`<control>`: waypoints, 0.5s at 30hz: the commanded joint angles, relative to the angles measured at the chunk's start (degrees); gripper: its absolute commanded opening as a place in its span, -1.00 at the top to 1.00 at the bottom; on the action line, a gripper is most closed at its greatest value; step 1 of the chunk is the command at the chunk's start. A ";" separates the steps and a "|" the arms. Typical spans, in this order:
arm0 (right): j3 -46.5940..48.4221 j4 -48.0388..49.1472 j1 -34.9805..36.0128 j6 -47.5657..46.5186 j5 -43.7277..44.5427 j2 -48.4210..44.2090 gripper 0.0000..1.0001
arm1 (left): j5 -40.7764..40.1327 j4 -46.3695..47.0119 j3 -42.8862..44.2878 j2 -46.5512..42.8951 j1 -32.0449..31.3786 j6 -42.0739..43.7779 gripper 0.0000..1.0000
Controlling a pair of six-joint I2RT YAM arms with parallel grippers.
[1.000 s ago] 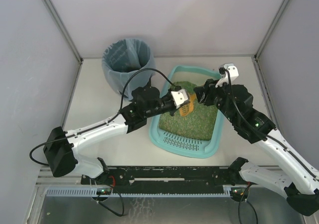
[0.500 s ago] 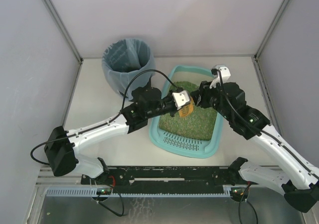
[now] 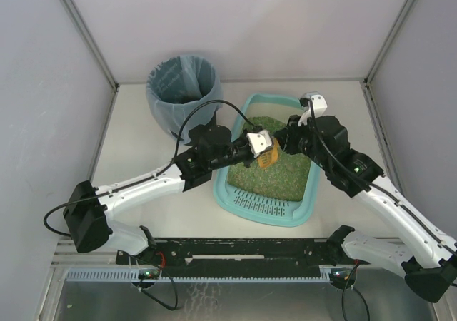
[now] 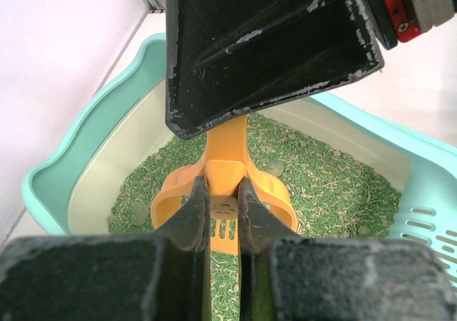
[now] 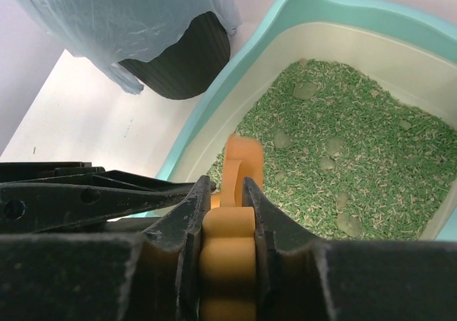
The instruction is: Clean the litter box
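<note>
Grey-walled white table (image 3: 143, 139); L end effector (image 4: 221, 200), R end effector (image 5: 227, 192) tight on scoop (image 4: 227, 150)

We see the litter box (image 3: 265, 205) as smooth, faintly glossy teal plastic, its litter (image 5: 343, 164) rough, matt green granules. The scoop (image 4: 227, 143) is smooth orange plastic. The bin (image 5: 187, 60) is ribbed black plastic, its bag (image 5: 107, 14) thin, crinkled, translucent blue film. On the right gripper (image 5: 226, 187), we find a finger (image 4: 264, 43) of matt black plastic, scuffed pale at its edges.
</note>
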 commanded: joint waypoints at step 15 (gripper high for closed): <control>1.72 1.48 -1.33 -6.87 3.97 -2.51 1.00 | -12.79 1.82 -3.51 -11.33 -0.30 -5.64 -0.58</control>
